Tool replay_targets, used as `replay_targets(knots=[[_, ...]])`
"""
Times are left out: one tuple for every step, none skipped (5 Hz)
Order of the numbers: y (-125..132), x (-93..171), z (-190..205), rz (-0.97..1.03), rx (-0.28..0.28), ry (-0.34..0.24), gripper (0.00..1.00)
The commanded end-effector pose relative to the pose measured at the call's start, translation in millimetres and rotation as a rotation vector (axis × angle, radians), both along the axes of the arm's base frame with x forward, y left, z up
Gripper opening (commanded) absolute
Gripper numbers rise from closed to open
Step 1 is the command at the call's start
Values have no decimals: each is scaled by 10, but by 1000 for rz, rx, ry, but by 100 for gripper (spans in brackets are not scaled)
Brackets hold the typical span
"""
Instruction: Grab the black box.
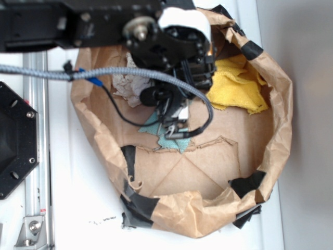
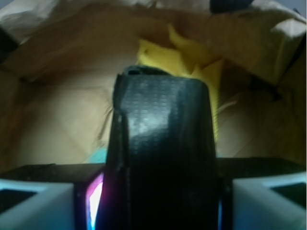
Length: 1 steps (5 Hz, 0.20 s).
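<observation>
In the wrist view the black box [image 2: 163,134] stands upright between my jaws and fills the middle of the frame. It is glossy with rounded edges. My gripper [image 2: 160,206] is shut on it, with a white finger [image 2: 38,206] on each side. In the exterior view the gripper [image 1: 177,122] hangs inside the brown paper bag [image 1: 270,120], over a teal cloth [image 1: 167,139]. There the box is hidden among the arm's dark parts.
A yellow cloth [image 1: 237,83] lies at the bag's back right and shows ahead in the wrist view [image 2: 192,72]. A white patterned cloth [image 1: 127,86] lies at the back left. Black tape patches [image 1: 247,183] mark the bag's rim. A black hexagonal plate [image 1: 15,140] sits at the left.
</observation>
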<state>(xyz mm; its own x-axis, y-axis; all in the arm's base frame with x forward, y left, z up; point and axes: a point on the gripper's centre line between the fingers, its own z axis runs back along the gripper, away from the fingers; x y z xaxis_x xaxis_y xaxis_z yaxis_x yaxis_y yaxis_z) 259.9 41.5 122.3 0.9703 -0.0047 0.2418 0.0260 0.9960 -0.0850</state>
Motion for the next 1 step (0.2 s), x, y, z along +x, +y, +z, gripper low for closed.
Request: replay_targets(knots=[[-198,227,532,53,52,71,0]])
